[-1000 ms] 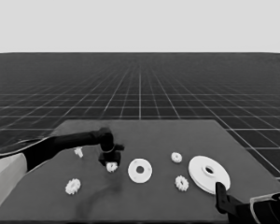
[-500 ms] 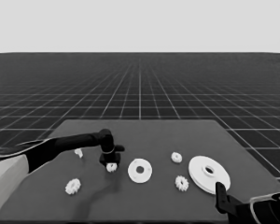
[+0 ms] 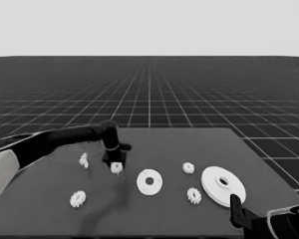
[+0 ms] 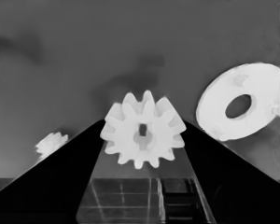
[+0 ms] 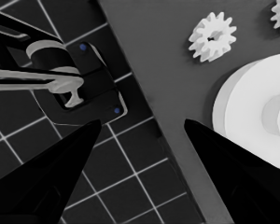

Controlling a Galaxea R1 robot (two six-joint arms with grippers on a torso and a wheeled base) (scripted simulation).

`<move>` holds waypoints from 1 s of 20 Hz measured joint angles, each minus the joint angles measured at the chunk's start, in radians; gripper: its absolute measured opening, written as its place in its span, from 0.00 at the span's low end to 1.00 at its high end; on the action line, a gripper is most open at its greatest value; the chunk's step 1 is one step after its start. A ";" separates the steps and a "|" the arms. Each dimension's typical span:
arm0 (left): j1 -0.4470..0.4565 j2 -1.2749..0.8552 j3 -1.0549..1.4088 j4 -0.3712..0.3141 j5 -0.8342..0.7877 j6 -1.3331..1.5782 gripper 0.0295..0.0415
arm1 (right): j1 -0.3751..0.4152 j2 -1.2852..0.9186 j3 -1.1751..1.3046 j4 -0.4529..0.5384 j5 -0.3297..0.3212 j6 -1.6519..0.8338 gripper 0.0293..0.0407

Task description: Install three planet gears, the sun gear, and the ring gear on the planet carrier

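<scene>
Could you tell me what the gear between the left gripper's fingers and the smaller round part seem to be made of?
Gear in the left gripper: probably matte white plastic, with even colour and no shine. Smaller round part: apparently the same dull white material. Being rendered, neither is certain.

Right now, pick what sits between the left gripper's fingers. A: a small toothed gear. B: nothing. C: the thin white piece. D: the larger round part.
A: in the left wrist view a small toothed gear sits between the left gripper's two black fingers, with the smaller round part off to one side.
</scene>
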 joint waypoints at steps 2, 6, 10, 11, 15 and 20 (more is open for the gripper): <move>-0.017 -0.001 0.004 -0.016 0.006 -0.002 0.14 | 0.000 0.000 0.000 0.000 0.000 0.000 0.81; -0.023 -0.001 0.004 -0.023 0.008 -0.002 0.14 | 0.000 0.000 0.000 0.000 0.000 0.000 0.81; -0.033 0.350 -0.308 -0.030 0.017 -0.039 0.14 | 0.000 0.000 0.000 0.000 0.000 0.000 0.81; -0.033 0.374 -0.339 -0.031 0.016 -0.031 0.14 | 0.000 0.000 0.000 0.000 0.000 0.000 0.81; -0.033 0.402 -0.382 -0.032 0.015 -0.019 0.14 | 0.000 0.000 0.000 0.000 0.000 0.000 0.81; 0.096 0.438 -0.487 0.080 -0.047 0.038 0.14 | 0.000 0.000 0.000 0.000 0.000 0.000 0.81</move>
